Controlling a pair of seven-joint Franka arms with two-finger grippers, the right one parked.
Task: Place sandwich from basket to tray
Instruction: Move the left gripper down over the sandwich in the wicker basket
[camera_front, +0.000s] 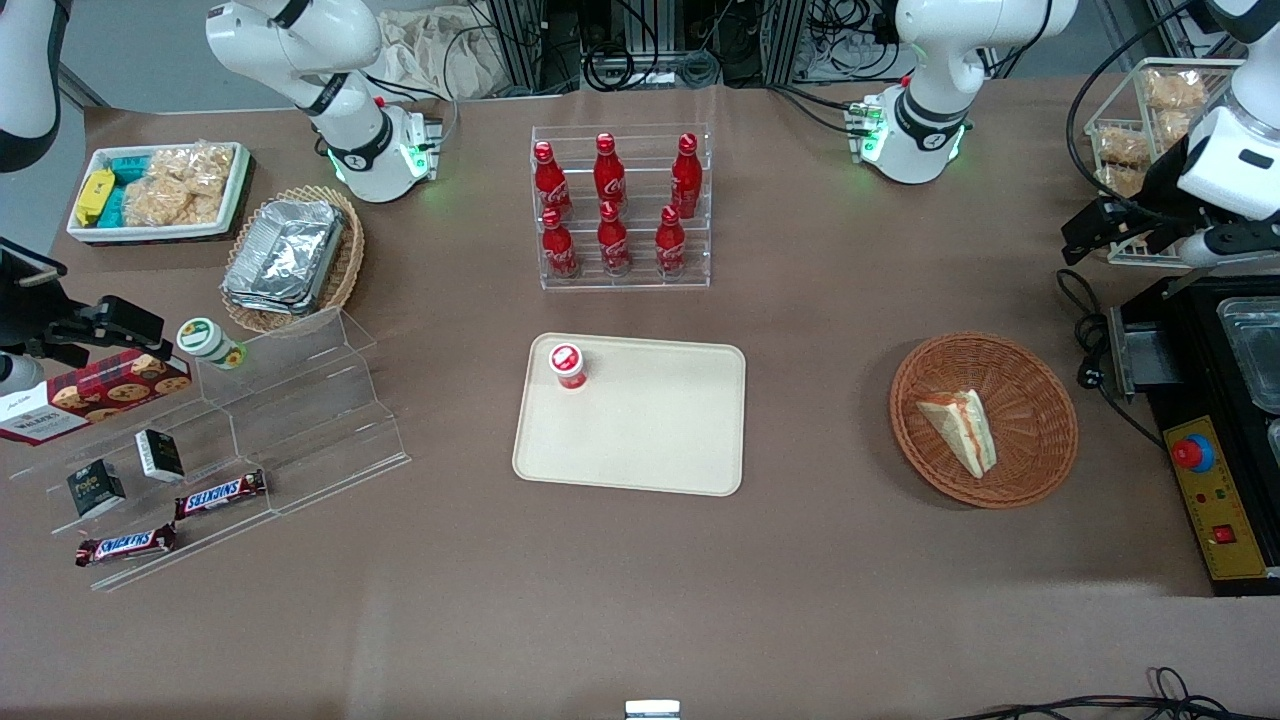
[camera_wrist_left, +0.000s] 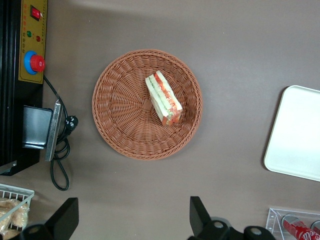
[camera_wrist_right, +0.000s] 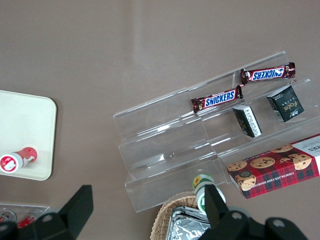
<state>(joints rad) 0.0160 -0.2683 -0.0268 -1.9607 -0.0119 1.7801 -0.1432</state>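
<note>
Hovering tool (camera_wrist_left: 131, 217) above basket (camera_wrist_left: 120, 135), open.

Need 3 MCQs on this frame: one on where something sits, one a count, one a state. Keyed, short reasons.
1. Where is the sandwich?
A. in the basket
B. on the tray
C. on the bare table

2. How many red bottles stand in the clear rack?
A. four
B. six
C. eight

3. What is the state of the left gripper?
A. shut on the sandwich
B. shut on nothing
C. open, holding nothing

Answers:
1 A: the wedge lies inside the wicker rim in both the front and left wrist views.
2 B: two rows of three show in the front view.
3 C: in the left wrist view its fingers stand wide apart above the table beside the basket, with nothing between them.
</note>
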